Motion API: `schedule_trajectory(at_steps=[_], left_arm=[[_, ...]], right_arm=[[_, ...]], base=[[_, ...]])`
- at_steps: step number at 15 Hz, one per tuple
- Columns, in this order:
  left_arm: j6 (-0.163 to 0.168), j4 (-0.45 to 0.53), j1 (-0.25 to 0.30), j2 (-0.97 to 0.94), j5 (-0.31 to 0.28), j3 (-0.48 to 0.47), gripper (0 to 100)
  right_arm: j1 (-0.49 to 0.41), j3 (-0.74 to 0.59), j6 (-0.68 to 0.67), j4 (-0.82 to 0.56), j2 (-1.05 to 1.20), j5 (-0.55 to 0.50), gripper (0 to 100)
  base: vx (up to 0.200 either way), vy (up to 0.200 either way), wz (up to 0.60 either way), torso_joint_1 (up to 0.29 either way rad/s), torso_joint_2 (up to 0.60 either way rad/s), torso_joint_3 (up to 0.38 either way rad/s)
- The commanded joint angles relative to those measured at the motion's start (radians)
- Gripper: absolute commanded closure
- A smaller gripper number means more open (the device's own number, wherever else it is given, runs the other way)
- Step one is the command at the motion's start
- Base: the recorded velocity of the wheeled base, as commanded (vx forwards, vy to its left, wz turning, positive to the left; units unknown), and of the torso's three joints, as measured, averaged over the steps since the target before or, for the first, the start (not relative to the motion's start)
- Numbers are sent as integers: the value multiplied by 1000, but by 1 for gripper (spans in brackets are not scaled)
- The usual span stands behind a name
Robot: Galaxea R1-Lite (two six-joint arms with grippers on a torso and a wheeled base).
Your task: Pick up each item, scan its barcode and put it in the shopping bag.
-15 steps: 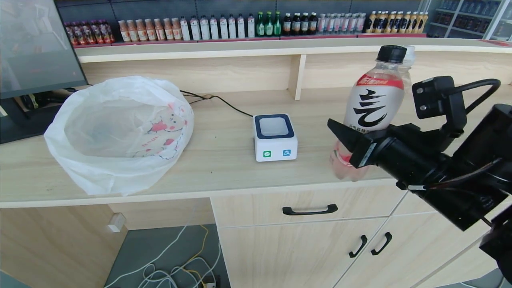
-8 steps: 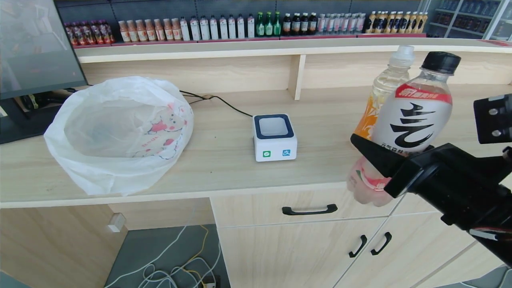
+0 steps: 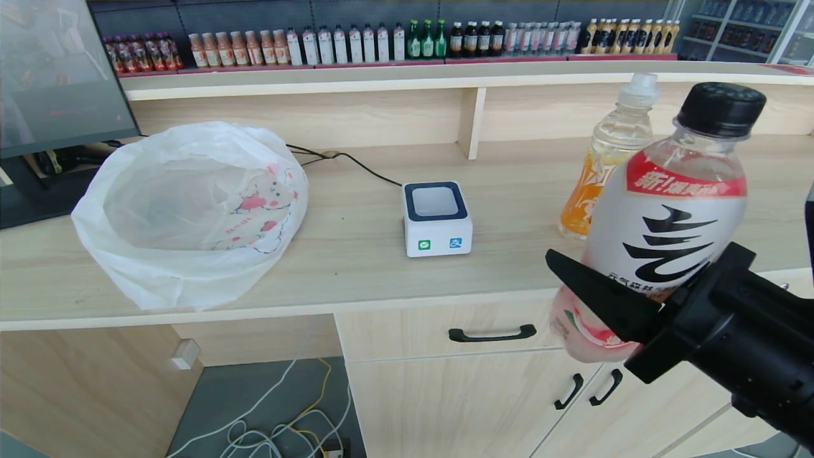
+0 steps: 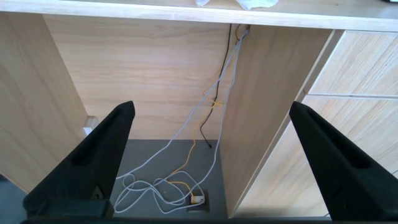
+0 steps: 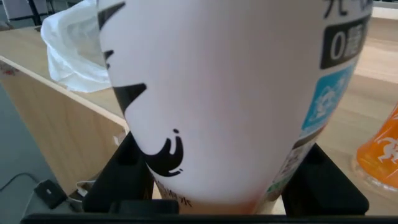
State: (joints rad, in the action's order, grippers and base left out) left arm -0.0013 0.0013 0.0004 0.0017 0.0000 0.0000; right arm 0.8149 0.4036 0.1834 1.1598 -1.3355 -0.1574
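Right claw [image 3: 639,280]: gripping the black-capped drink bottle [image 3: 668,216] upright, clear of the counter [image 3: 356,254].
Left claw [image 4: 212,112]: hanging wide open.
Orange-labelled bottle [image 3: 604,165]: standing on counter.

Bench [image 3: 356,267] spans mid frame. Shopping bag [image 3: 191,210] sits on it at left. Scanner [image 3: 437,218] is at centre, well apart from the bag. Standing bottle [image 3: 604,159] is on the bench at right. Held bottle [image 3: 661,216] is at lower right, in front of the standing one, in the right claw [image 3: 636,299]. Monitor [image 3: 57,70] is at upper left, behind the bag.
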Motion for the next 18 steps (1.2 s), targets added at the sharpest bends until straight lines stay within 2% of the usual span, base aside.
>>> schedule_trajectory(at_steps=[1, 3, 5, 8, 15, 17, 18], left_arm=[[0, 0, 1, 0, 0, 0, 0], [0, 0, 1, 0, 0, 0, 0], [0, 0, 1, 0, 0, 0, 0], [0, 0, 1, 0, 0, 0, 0], [0, 0, 1, 0, 0, 0, 0], [0, 0, 1, 0, 0, 0, 0], [0, 0, 1, 0, 0, 0, 0]], right_arm=[[43, -3, 22, 1, 1, 1, 100], [81, 3, 146, 1, -10, 6, 100], [81, 7, 266, 1, -40, 88, 100], [82, 61, 360, 1, -70, 107, 100], [104, 198, 622, 18, -166, 371, 100], [153, 242, 740, 41, -244, 407, 100], [188, 247, 794, 98, -275, 406, 100]], base=[[0, 0, 0, 0, 0, 0], [0, 0, 0, 0, 0, 0], [0, 0, 0, 0, 0, 0], [0, 0, 0, 0, 0, 0], [0, 0, 0, 0, 0, 0], [0, 0, 0, 0, 0, 0], [0, 0, 0, 0, 0, 0]])
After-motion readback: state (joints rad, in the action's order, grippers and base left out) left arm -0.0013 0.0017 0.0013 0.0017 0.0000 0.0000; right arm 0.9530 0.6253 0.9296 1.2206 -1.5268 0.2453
